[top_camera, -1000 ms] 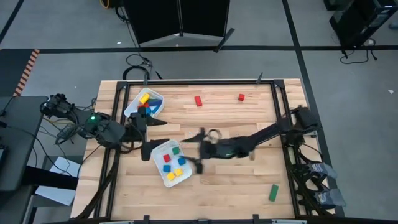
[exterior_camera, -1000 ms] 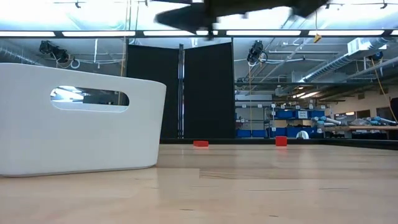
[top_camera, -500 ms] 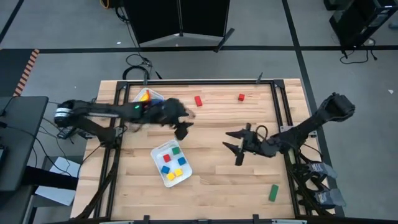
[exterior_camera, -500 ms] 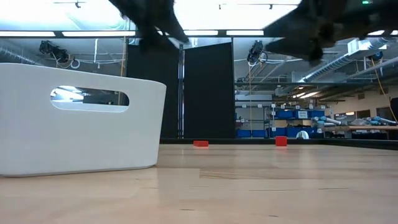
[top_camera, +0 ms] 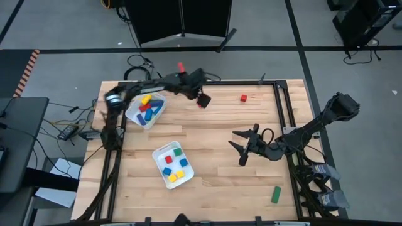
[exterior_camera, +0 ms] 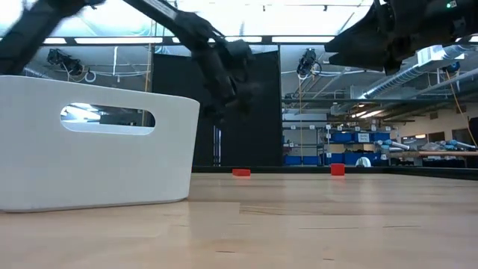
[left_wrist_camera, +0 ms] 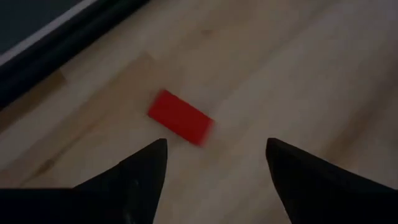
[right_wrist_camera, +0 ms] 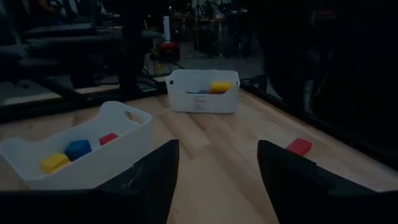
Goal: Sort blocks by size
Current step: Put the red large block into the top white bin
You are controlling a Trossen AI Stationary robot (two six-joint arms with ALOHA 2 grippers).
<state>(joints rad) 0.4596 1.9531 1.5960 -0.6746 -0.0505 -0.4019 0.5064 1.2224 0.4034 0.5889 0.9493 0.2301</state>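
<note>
A red bar block (left_wrist_camera: 180,117) lies flat on the wood near the table's far edge; it also shows in the low view (exterior_camera: 240,172). My left gripper (left_wrist_camera: 214,155) is open and empty, hovering just above it (top_camera: 202,99). My right gripper (top_camera: 242,148) is open and empty above the table's middle right, pointing toward the trays (right_wrist_camera: 217,155). A small red cube (top_camera: 244,98) sits near the far edge. A green block (top_camera: 276,194) lies at the near right. One white tray (top_camera: 156,114) holds longer blocks; another white tray (top_camera: 164,181) holds small cubes.
The two white trays stand on the table's left half, one near the far left, one nearer the middle front. A dark frame rail (top_camera: 282,113) runs along the table's right side. Bare wood lies between the trays and my right gripper.
My left gripper has swung from between the two trays toward the table's right and far edge, ending over the red bar. My right gripper has drawn back from beside the near tray toward the table's right, then held still.
</note>
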